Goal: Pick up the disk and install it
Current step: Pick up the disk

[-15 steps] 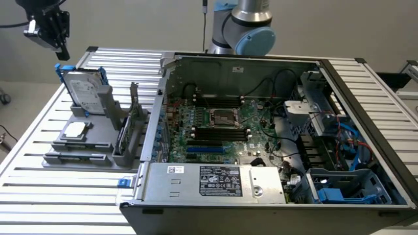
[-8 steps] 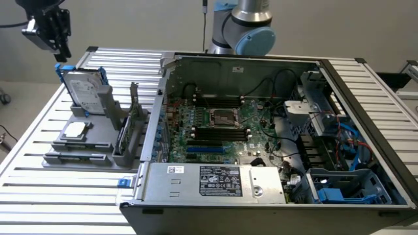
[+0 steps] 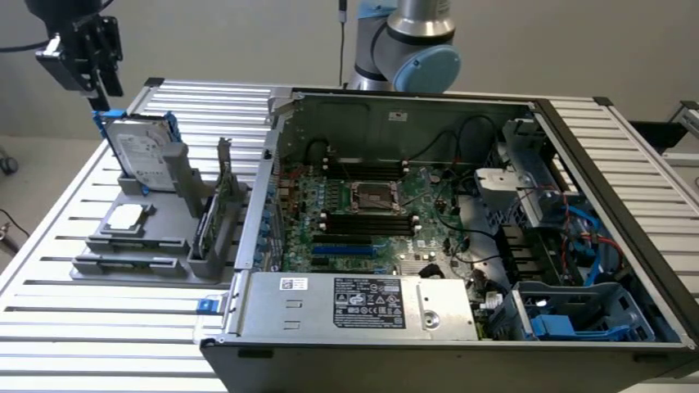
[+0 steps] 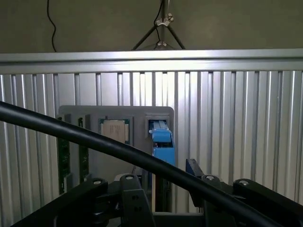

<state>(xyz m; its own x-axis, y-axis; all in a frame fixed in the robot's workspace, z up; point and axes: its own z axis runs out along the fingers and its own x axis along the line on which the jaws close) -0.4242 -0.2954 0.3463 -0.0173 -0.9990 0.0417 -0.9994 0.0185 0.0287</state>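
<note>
Jaws stand spread wide and empty, their black links splayed to either side in the wrist view, with a black cable (image 4: 71, 135) crossing in front of them. Between the two sides lies the disk (image 4: 162, 142), seen edge-on by its blue carrier. In the exterior view the disk (image 3: 147, 155) stands on edge in a slot of the grey holder (image 3: 131, 266) at the left of the frame, and the jaws hang close above its top edge at upper left. Beside it in the holder lie a square silver chip (image 3: 124, 217) and an upright green card (image 3: 224, 192). Farther right on the counter (image 3: 65, 327) sits the open computer case (image 3: 437, 106).

I judge the pick-up is in hand: lined up, nothing gripped, nothing installed. A grasp calls for straddling the thin carrier squarely, clear of the holder's walls.
</note>
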